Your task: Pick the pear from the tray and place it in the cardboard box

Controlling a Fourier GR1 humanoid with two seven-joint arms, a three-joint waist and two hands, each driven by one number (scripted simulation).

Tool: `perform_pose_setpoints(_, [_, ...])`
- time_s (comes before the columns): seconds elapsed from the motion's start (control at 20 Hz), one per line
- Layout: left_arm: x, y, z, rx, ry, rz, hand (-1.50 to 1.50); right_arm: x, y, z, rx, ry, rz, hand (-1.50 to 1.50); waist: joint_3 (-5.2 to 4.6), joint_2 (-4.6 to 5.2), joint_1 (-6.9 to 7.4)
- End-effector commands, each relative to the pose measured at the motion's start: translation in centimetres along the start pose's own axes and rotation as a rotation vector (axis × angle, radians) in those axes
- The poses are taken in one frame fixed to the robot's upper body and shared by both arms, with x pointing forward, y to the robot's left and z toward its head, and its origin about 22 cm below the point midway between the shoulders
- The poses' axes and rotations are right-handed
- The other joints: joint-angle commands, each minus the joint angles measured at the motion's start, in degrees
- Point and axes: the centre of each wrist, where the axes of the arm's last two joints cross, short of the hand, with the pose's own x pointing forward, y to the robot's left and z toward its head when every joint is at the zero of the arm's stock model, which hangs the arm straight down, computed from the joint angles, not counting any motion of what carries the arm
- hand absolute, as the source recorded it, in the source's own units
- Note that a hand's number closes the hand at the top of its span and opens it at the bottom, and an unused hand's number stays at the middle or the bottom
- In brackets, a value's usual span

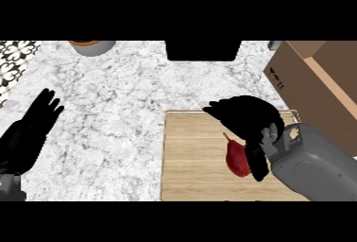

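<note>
A dark red pear [237, 158] lies on the wooden tray [191, 156] near its middle, stem toward the far end. My right hand [247, 116] hovers over the tray just beyond and right of the pear, its fingers curled downward and its thumb [258, 165] hanging beside the fruit; whether it touches the pear I cannot tell. The cardboard box [317, 85] stands at the right edge, right of the tray. My left hand [38, 116] rests open at the far left, fingers straight, away from all of it.
A grey marble counter [111, 104] carries everything. A grey bowl with an orange rim [90, 46] sits at the far left edge. A black block [202, 49] stands at the far middle. A patterned surface [12, 61] borders the left.
</note>
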Motion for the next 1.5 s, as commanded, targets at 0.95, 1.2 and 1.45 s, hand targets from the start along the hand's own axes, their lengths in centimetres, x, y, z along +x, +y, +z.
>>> perform_pose_setpoints(0.95, [-0.1,-1.3,-0.5,0.011,0.005,-0.009,0.00,2.1,2.6,-1.7,0.040,0.019,0.076,-1.50,0.05,0.11,-0.15])
perform_pose_setpoints(1.2, [-0.2,-2.2,1.5,-0.006,-0.003,-0.006,0.00,2.9,3.3,-2.4,0.039,0.068,0.119,-1.50,0.06,0.05,0.06])
perform_pose_setpoints(1.45, [-2.0,-0.1,-0.5,0.012,0.016,0.006,0.00,1.1,4.4,-3.2,0.098,0.097,0.122,-1.50,0.04,0.16,-0.23])
